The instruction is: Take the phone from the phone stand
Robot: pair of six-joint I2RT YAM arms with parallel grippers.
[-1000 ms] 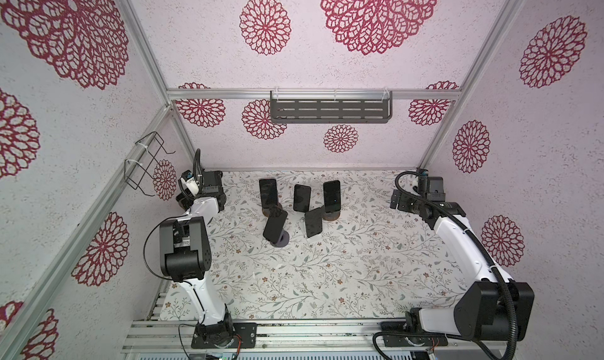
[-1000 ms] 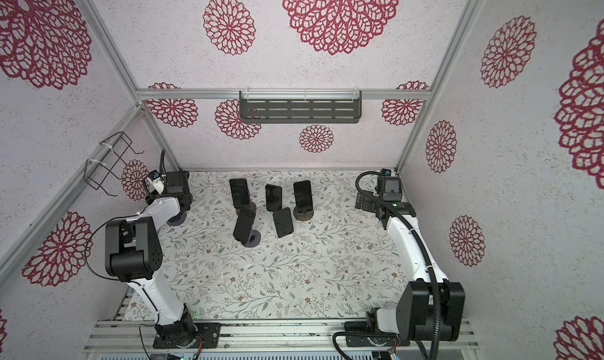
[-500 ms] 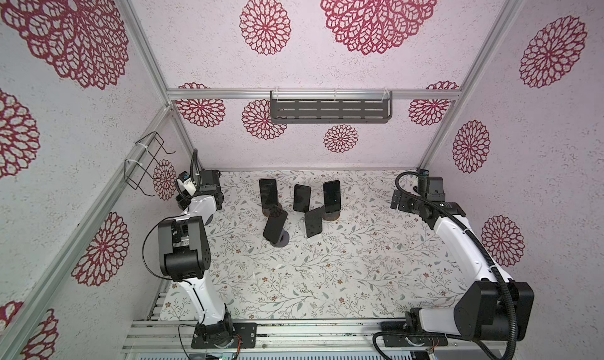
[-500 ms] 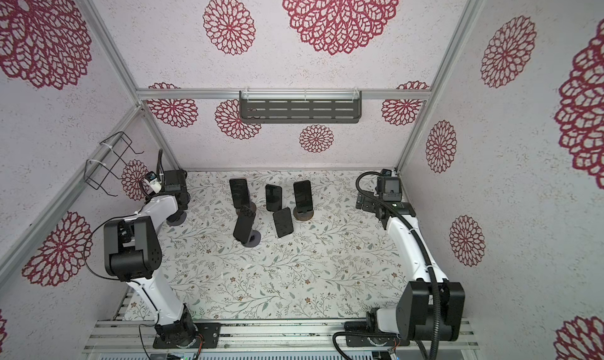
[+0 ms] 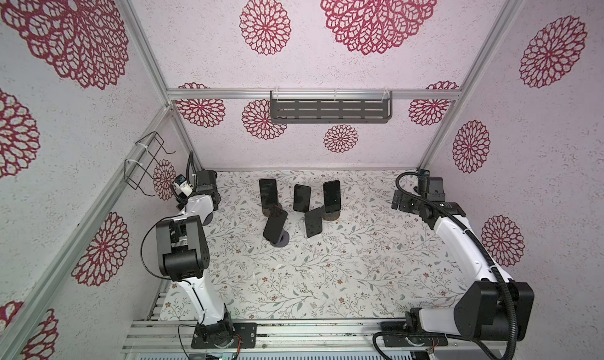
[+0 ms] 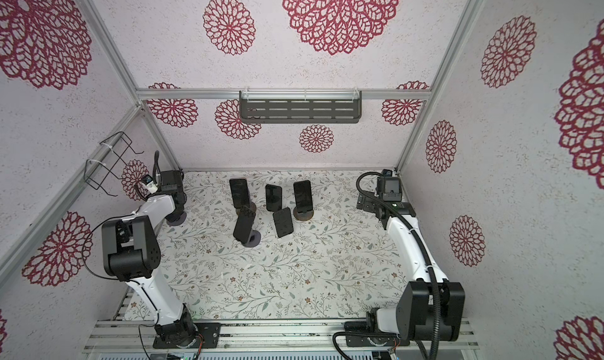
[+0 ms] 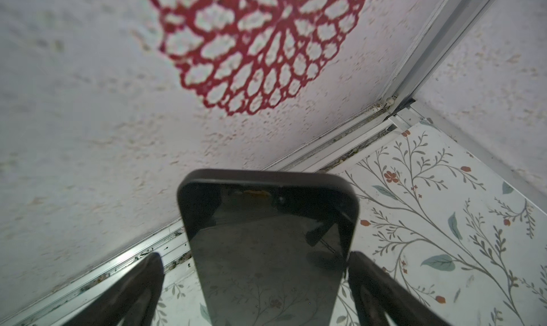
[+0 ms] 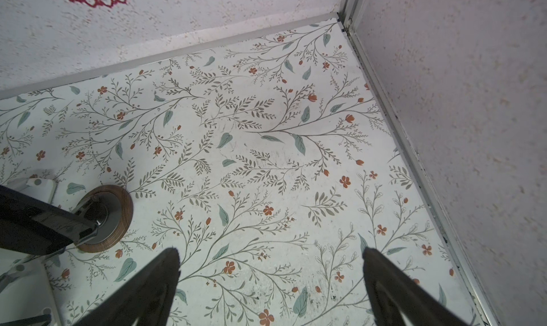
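Top views both show the left gripper (image 5: 211, 202) low in the far-left corner over a stand (image 6: 176, 219), well apart from the five other phones (image 5: 301, 197) mid-table. Left wrist view: its fingers (image 7: 142, 280) stand apart on either side of the phone (image 7: 266, 235), which leans in that stand, apparently lined up to pinch its edges. Right wrist view: the right gripper (image 8: 270, 252) hangs wide and empty over the table (image 8: 266, 132), likely parked clear.
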